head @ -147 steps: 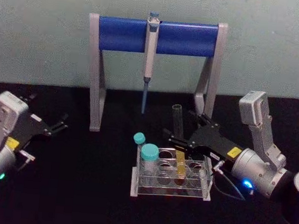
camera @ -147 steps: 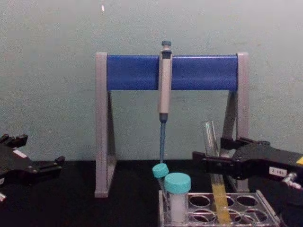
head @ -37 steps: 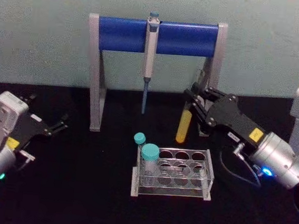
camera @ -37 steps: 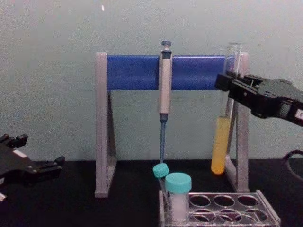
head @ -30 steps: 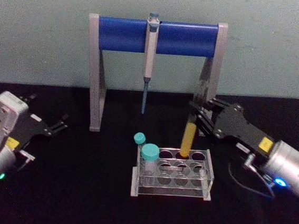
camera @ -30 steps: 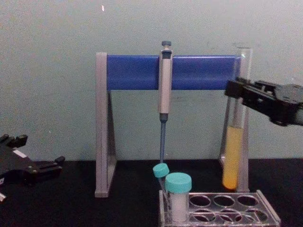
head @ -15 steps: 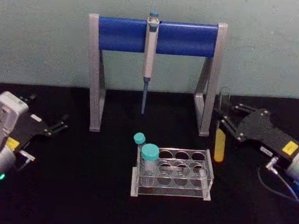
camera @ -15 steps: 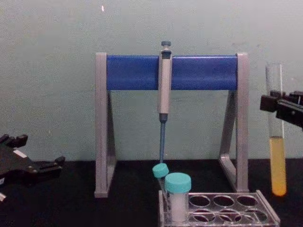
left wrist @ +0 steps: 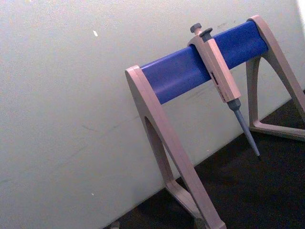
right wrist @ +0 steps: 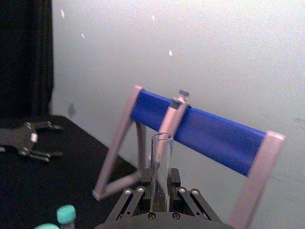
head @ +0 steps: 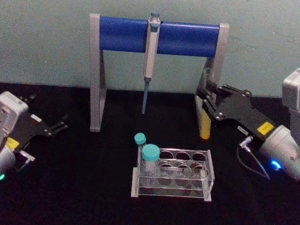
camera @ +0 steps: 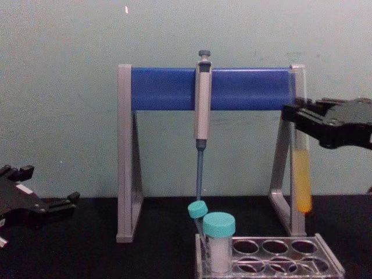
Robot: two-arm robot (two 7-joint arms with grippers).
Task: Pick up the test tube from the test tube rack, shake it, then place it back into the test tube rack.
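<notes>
The test tube [head: 205,126] is a long clear glass tube with yellow liquid in its lower part. It hangs upright in the air, in front of the stand's right leg and behind the right end of the test tube rack [head: 184,175]. My right gripper [head: 207,99] is shut on its upper half. In the chest view the test tube [camera: 302,174] hangs from the right gripper [camera: 297,119], well above the rack [camera: 290,264]. The right wrist view shows the tube's open top [right wrist: 161,162] rising between the fingers. My left gripper [head: 58,125] rests open at the far left.
A grey-and-blue pipette stand [head: 157,36] spans the back of the black table, with a pipette [head: 151,43] hanging from its bar. Two teal-capped tubes [head: 149,155] stand at the rack's left end. The rack's other holes are vacant.
The right gripper has swung the tube left and a little upward, from right of the rack to in front of the stand's right leg. Earlier frames show it swinging side to side. The left arm is still.
</notes>
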